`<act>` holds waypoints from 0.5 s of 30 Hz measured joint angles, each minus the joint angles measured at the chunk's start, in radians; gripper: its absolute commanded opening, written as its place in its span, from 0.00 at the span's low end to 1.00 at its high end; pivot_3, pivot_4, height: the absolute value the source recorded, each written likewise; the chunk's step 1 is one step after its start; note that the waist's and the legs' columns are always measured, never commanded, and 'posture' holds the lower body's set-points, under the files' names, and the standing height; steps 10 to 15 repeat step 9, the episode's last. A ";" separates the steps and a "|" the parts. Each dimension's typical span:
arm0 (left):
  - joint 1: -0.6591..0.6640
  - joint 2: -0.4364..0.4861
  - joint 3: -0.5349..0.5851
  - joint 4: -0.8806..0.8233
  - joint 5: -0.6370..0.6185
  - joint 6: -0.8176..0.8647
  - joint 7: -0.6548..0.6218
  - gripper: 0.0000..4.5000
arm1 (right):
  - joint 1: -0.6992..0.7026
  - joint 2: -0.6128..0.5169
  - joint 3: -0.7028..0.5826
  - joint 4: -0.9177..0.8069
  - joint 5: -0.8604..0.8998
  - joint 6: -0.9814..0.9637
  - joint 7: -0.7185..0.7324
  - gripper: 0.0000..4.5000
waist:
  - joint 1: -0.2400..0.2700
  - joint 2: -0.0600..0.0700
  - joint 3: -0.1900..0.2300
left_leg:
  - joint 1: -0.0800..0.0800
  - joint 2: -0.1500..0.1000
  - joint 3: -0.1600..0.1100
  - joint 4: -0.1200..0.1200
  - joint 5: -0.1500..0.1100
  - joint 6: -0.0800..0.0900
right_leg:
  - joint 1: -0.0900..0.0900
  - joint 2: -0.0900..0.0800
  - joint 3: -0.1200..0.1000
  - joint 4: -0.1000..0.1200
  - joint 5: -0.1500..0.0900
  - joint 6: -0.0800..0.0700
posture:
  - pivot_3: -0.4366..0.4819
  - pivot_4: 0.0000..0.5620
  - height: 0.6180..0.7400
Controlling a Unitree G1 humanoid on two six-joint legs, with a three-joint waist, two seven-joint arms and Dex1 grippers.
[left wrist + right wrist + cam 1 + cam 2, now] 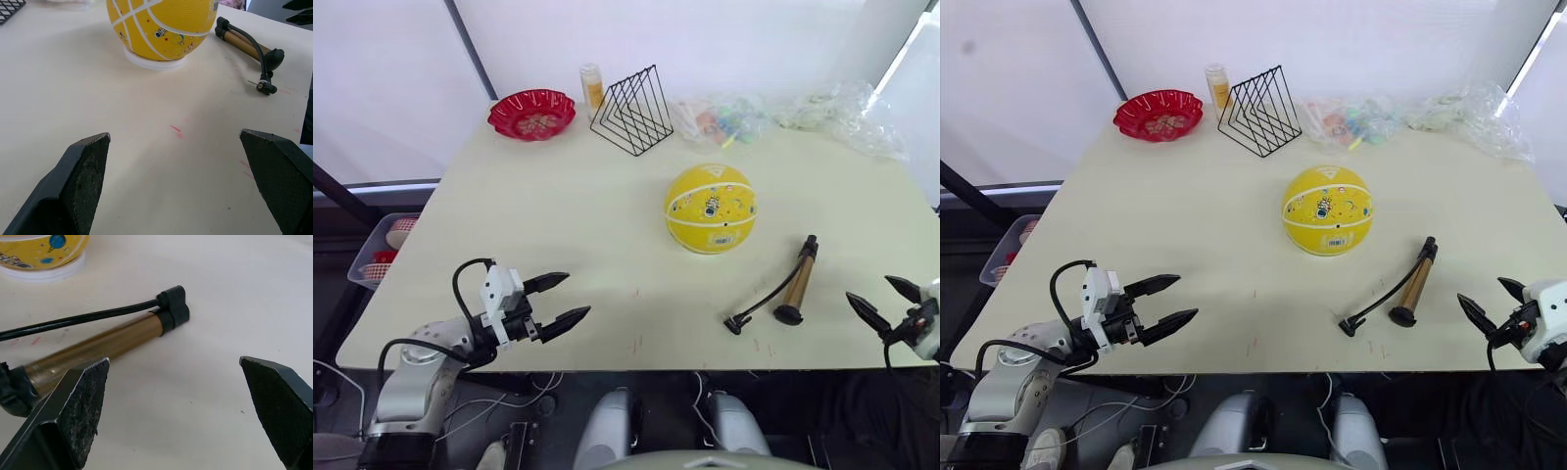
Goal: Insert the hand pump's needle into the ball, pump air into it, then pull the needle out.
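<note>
A yellow ball (711, 208) rests on a white ring (154, 62) in the middle of the cream table (587, 215). To its right, near the front edge, lies the hand pump (798, 279), its gold barrel (102, 343) flat on the table. Its black hose (766, 304) curves to a fitting (265, 87) with the needle (252, 82) pointing left. My right gripper (867, 288) is open just right of the pump, holding nothing. At the table's front left, my left gripper (578, 295) is open and empty, aimed toward the ball.
A red bowl (531, 113), a small bottle (592, 86) and a black wire rack (631, 110) stand along the back. Clear plastic bags (822, 113) lie at the back right. A bin (384, 250) sits beside the table's left edge.
</note>
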 measured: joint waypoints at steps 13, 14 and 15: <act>-0.002 -0.001 0.000 0.060 0.040 -0.052 0.003 1.00 | -0.023 -0.029 -0.001 0.076 0.035 -0.002 0.078 0.99 | 0.000 0.000 0.000 | 0.000 0.000 0.000 -0.003 0.000 0.000 | 0.000 0.000 0.000 -0.003 0.000 0.000 | 0.48 0.27 0.97; -0.002 -0.001 0.000 0.060 0.040 -0.052 0.003 1.00 | -0.023 -0.029 -0.001 0.076 0.035 -0.002 0.078 0.99 | 0.000 0.000 0.000 | 0.000 0.000 0.000 -0.003 0.000 0.000 | 0.000 0.000 0.000 -0.003 0.000 0.000 | 0.48 0.27 0.97; -0.002 -0.001 0.000 0.060 0.040 -0.052 0.003 1.00 | -0.023 -0.029 -0.001 0.076 0.035 -0.002 0.078 0.99 | 0.000 0.000 0.000 | 0.000 0.000 0.000 -0.003 0.000 0.000 | 0.000 0.000 0.000 -0.003 0.000 0.000 | 0.48 0.27 0.97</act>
